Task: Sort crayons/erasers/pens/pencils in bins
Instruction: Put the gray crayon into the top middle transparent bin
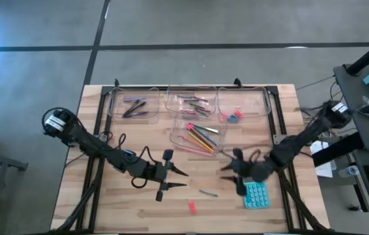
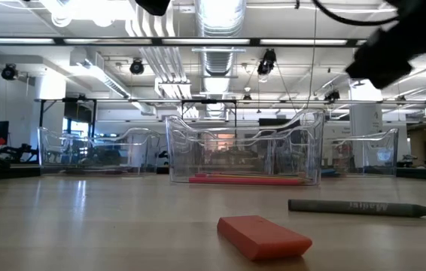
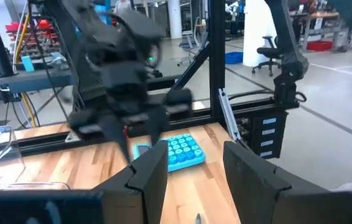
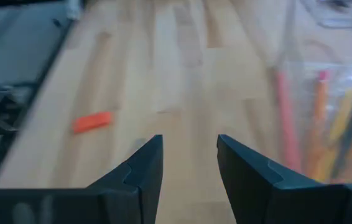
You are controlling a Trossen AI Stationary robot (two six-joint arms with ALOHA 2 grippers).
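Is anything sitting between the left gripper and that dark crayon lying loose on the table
Nothing visible does. The left gripper, open, has bare wood between it and the dark crayon. The red eraser lies off to the side.

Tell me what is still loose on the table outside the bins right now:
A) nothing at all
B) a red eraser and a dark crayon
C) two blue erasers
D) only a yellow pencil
B: the red eraser and the dark crayon lie on the bare wood near the table's front edge, in front of the pencil bin; the low view shows both close up.
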